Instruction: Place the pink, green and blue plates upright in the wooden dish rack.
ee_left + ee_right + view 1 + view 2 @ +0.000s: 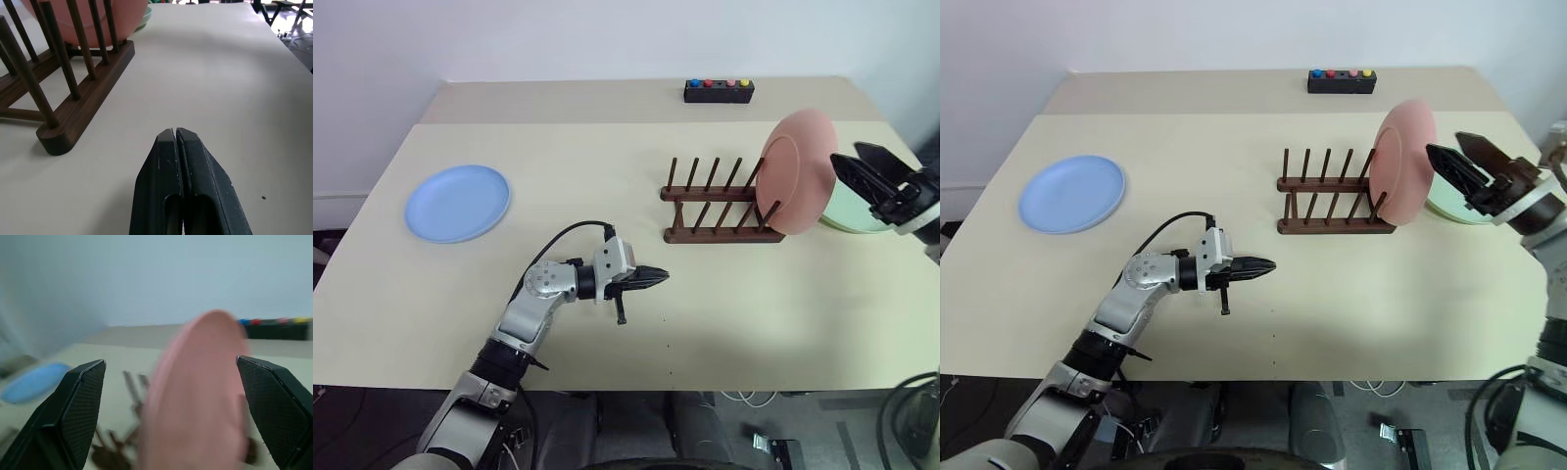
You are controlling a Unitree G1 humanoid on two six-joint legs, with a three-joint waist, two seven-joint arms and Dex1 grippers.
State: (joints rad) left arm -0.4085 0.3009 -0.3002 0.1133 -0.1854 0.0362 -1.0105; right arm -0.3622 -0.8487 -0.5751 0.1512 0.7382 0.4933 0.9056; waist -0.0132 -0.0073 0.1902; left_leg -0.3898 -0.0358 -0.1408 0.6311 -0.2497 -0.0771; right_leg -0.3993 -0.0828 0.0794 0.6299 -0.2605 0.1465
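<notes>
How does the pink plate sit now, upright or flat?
Upright: the pink plate stands on edge in the wooden dish rack's end slot.

The left gripper's (176, 134) two black fingers are pressed together above the bare cream tabletop (220, 73). Near it sits the dark brown wooden dish rack (73, 105) with thin upright pegs. Behind those pegs stands the salmon pink plate (88, 19), a sliver of pale green plate (145, 17) at its edge.
</notes>
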